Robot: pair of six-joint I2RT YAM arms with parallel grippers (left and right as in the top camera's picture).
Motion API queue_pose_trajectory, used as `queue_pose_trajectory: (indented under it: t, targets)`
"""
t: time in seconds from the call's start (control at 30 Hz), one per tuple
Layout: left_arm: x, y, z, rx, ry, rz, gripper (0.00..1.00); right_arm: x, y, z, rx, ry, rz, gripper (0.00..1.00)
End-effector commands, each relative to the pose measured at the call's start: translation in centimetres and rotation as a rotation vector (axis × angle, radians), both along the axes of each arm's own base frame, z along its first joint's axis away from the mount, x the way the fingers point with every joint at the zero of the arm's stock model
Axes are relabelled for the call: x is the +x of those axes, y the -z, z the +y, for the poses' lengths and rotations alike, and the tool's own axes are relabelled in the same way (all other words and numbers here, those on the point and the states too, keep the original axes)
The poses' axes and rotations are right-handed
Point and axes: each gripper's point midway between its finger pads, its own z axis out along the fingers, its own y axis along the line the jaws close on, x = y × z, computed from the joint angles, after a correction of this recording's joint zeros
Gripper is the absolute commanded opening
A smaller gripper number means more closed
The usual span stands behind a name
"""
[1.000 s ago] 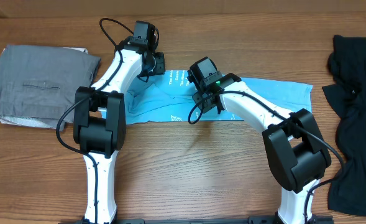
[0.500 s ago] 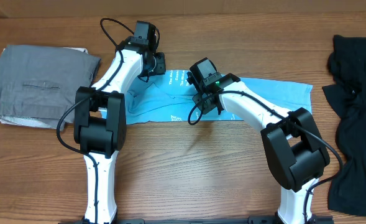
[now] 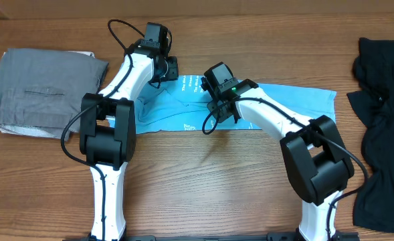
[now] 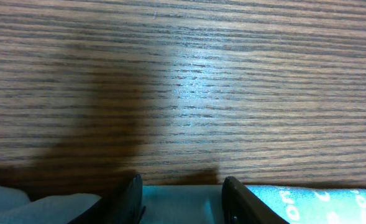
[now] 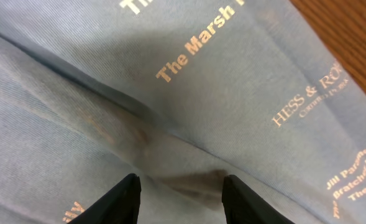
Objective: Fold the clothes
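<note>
The light blue T-shirt (image 3: 277,100) lies in a long folded strip across the middle of the wooden table, white lettering up. My left gripper (image 3: 166,70) sits at the shirt's back edge, left of its middle; in the left wrist view its open fingers (image 4: 181,200) straddle the shirt's edge (image 4: 183,202) where it meets the bare wood. My right gripper (image 3: 221,110) is over the shirt's left-middle part; in the right wrist view its open fingers (image 5: 179,199) rest low over a crease in the cloth (image 5: 189,93), holding nothing.
A folded grey garment (image 3: 43,92) lies at the far left of the table. A pile of black clothes (image 3: 384,114) lies at the right edge. Bare wood runs along the table's front.
</note>
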Motion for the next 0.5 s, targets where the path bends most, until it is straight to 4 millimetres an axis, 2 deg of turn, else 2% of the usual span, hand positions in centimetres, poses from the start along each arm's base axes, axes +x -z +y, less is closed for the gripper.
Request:
queue_pose_trajectory:
  t: [0.0, 0.07, 0.2, 0.27, 0.47]
  targets:
    - [-0.14, 0.53, 1.24, 0.052, -0.007, 0.011, 0.46, -0.14, 1.18, -0.34, -0.008, 0.003, 0.022, 0.47]
    - [-0.17, 0.55, 1.24, 0.052, -0.007, 0.012, 0.46, -0.12, 1.16, -0.34, -0.009, 0.003, 0.022, 0.46]
    - [-0.18, 0.55, 1.25, 0.052, -0.007, 0.013, 0.46, -0.23, 1.19, -0.4, -0.01, 0.007, 0.026, 0.4]
    - [-0.17, 0.55, 1.24, 0.052, -0.007, 0.012, 0.47, -0.26, 1.15, -0.42, -0.011, 0.007, 0.027, 0.34]
    - [-0.16, 0.54, 1.24, 0.052, -0.007, 0.012, 0.47, -0.01, 0.34, -0.28, -0.01, 0.01, 0.027, 0.26]
